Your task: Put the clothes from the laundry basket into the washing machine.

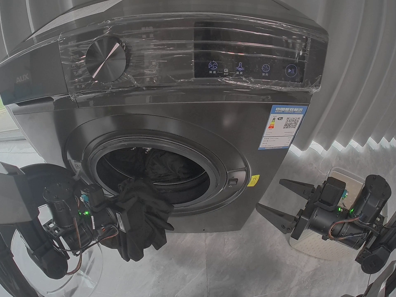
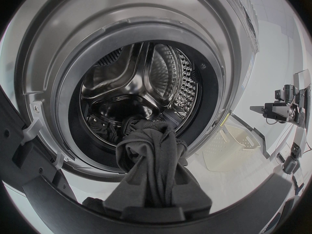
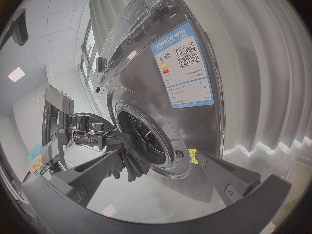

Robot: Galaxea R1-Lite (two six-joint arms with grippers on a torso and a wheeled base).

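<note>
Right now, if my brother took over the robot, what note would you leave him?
Left gripper: shut on a dark garment, held at the lower edge of the washing machine opening.
Right gripper: open and empty, to the machine's right, near the laundry basket.
Done: some dark clothes already lie in the drum.
Left: push this garment inside and let go. I cannot tell whether more is in the basket.

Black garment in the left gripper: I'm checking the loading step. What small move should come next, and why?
Probably push the left gripper forward into the drum before releasing: it is shut on the black garment, which hangs outside the door opening's lower rim.
</note>
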